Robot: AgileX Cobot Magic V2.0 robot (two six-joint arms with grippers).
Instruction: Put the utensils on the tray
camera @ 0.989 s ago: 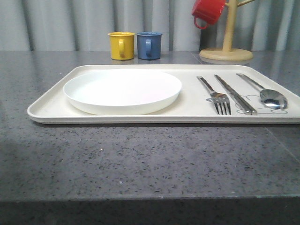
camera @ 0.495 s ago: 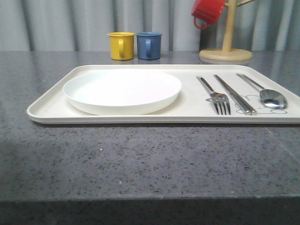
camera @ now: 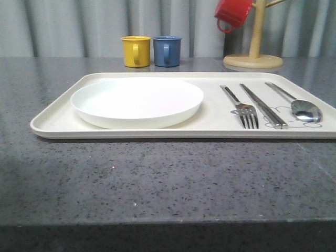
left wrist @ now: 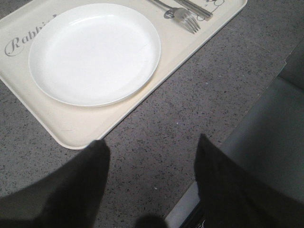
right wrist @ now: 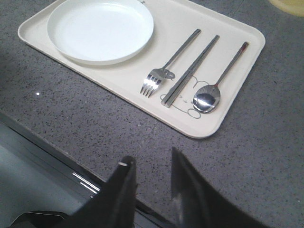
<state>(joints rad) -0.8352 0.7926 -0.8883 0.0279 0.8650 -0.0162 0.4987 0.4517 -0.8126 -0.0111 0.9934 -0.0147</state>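
Both grippers empty, touching nothing: left gripper point(left wrist: 151, 183) wide apart, right gripper point(right wrist: 152, 190) spread less, over near table edge. Tray point(camera: 58, 118) holds plate point(camera: 137, 101) left, fork point(camera: 242, 107), chopsticks point(camera: 263, 106), spoon point(camera: 297, 104) right.

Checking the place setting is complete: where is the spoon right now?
In the front view the spoon lies on the right end of the tray, just right of the chopsticks, bowl toward the camera.
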